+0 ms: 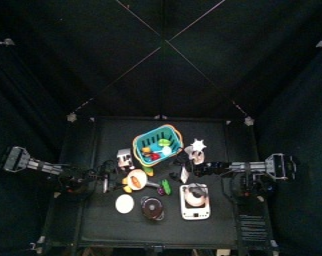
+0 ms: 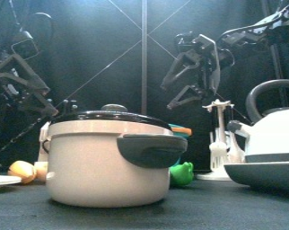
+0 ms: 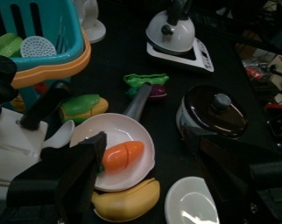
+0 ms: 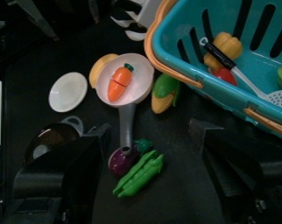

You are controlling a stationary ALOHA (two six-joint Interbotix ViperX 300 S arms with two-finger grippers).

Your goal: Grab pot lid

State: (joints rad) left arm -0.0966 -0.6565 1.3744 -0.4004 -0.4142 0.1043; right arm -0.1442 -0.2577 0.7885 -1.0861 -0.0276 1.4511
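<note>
Frying pan (image 3: 114,144) with carrot (image 3: 123,155) beside pot lid (image 3: 221,106); kettle (image 3: 179,33) beyond.

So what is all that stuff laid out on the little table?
pot with lid: one, cream pot, dark glass lid, front middle
kettle: one, white, on a toy cooktop, front right
basket: one, teal, at the back, holding toy food
frying pan: one, white, holding a toy carrot
small plate: one, white, by the pan
pea pod: one, green, beside the pan handle
left pincer: black, open, left of the pan
right pincer: black, right of the pan handle
</note>
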